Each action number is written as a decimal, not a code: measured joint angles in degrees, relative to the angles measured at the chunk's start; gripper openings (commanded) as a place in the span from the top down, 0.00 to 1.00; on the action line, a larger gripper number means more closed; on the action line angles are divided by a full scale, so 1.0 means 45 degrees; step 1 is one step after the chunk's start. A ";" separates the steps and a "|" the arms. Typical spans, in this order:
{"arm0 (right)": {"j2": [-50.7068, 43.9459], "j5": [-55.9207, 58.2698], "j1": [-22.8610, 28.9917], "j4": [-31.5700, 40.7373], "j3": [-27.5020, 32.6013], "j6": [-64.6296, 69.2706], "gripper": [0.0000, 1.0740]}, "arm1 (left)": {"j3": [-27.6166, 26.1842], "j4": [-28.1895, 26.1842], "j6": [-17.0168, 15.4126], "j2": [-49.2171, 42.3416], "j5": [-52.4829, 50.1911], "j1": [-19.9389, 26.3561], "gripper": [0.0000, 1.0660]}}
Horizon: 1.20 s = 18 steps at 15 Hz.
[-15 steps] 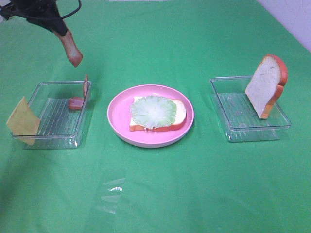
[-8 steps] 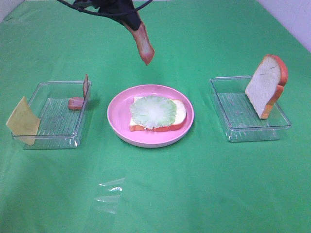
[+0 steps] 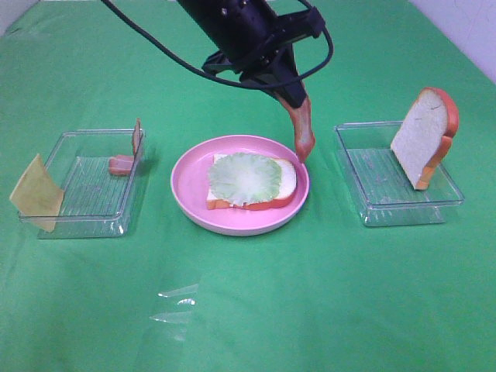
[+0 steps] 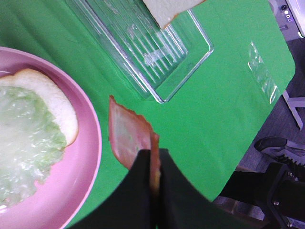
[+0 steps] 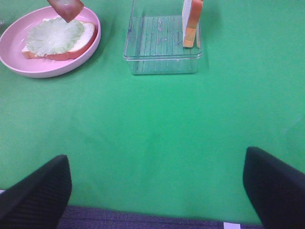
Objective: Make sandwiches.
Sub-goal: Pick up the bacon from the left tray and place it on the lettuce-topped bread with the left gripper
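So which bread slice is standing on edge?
The bread slice in the right tray, propped upright; the other slice lies flat on the pink plate under the lettuce.

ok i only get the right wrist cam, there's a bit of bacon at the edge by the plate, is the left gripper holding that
observer: Yes, the left gripper is shut on the bacon, which hangs straight down from it.
operator: is it over the lettuce
observer: No. Its lower end hangs at the right rim of the plate, off to the side of the lettuce.
operator: and where's the cheese
observer: Leaning on the left wall of the left tray, the cheese stands half above the rim.
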 measured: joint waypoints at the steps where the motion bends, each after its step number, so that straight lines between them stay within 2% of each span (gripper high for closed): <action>1: 0.0000 0.0000 0.0000 0.0000 0.0000 0.0000 0.13 | 0.0000 -0.0140 -0.0013 0.0204 -0.0140 -0.0089 1.00; 6: 0.0000 0.0000 0.0000 0.0000 0.0000 0.0000 0.13 | 0.0000 0.0089 -0.0013 0.1171 -0.0484 -0.0153 1.00; 11: 0.0000 0.0000 0.0000 0.0000 0.0000 0.0000 0.13 | 0.0000 0.1515 -0.0166 0.1604 -0.0598 -0.0153 1.00; 12: 0.0000 0.0000 0.0000 0.0000 0.0000 0.0000 0.13 | 0.0000 0.2737 -0.0980 0.1642 -0.0573 -0.0153 1.00; 14: 0.0000 0.0000 0.0000 0.0000 0.0000 0.0000 0.13 | 0.0000 0.4023 -0.2088 0.1642 -0.0471 -0.0153 1.00; 16: 0.0000 0.0000 0.0000 0.0000 0.0000 0.0000 0.13 | 0.0000 0.4991 -0.2750 0.1642 -0.0242 -0.0153 1.00; 18: 0.0000 0.0000 0.0000 0.0000 0.0000 0.0000 0.13 | 0.0000 0.5348 -0.2903 0.1642 -0.0166 -0.0153 1.00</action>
